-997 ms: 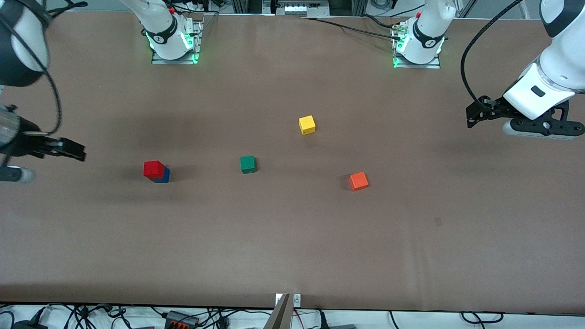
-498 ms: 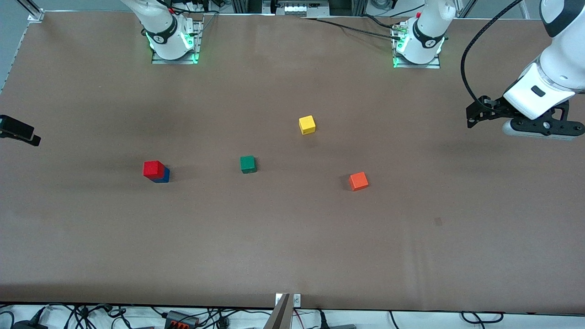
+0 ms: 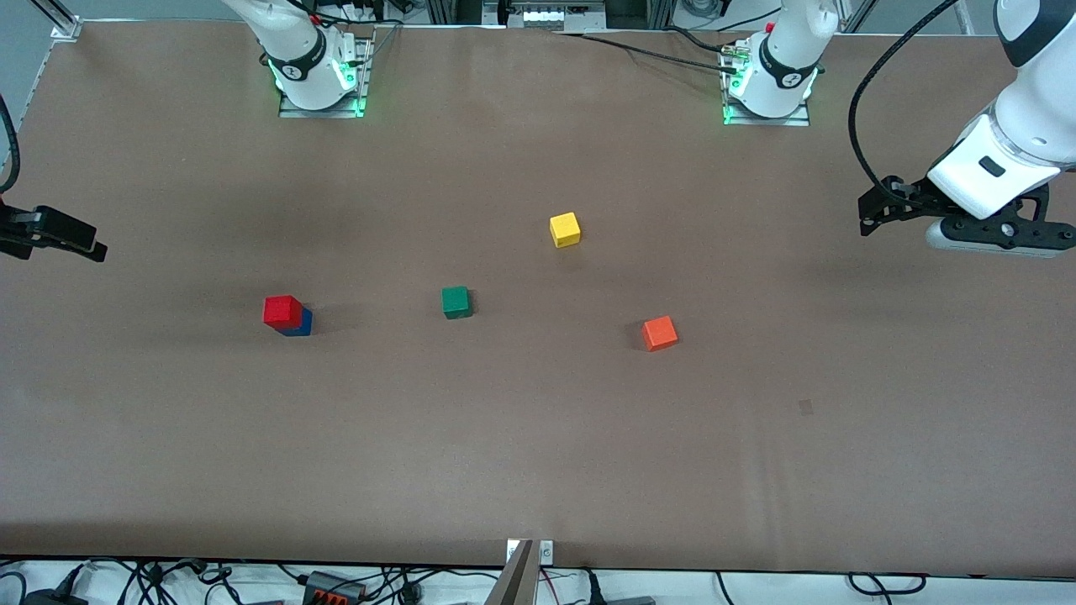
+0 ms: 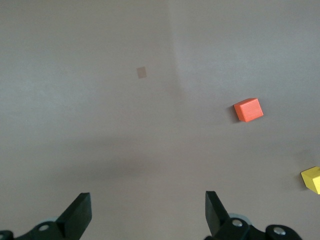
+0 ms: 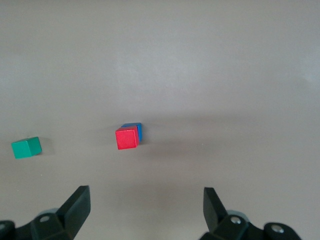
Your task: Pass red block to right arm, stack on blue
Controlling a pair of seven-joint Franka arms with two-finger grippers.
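The red block (image 3: 282,309) sits on top of the blue block (image 3: 300,323), toward the right arm's end of the table. Both also show in the right wrist view, the red block (image 5: 126,138) on the blue one (image 5: 138,130). My right gripper (image 3: 82,244) is open and empty, up over the table's edge at its own end, well apart from the stack; in its own view (image 5: 145,206) the jaws stand wide. My left gripper (image 3: 867,216) is open and empty (image 4: 147,210), waiting over bare table at the left arm's end.
A green cube (image 3: 456,302) lies mid-table beside the stack. A yellow cube (image 3: 565,228) lies farther from the front camera. An orange cube (image 3: 660,333) lies toward the left arm's end. A small dark mark (image 3: 805,407) is on the tabletop.
My right arm pulled away from the stack toward its end of the table and mostly left the front view, then came back in slightly. The left arm and the blocks have not moved.
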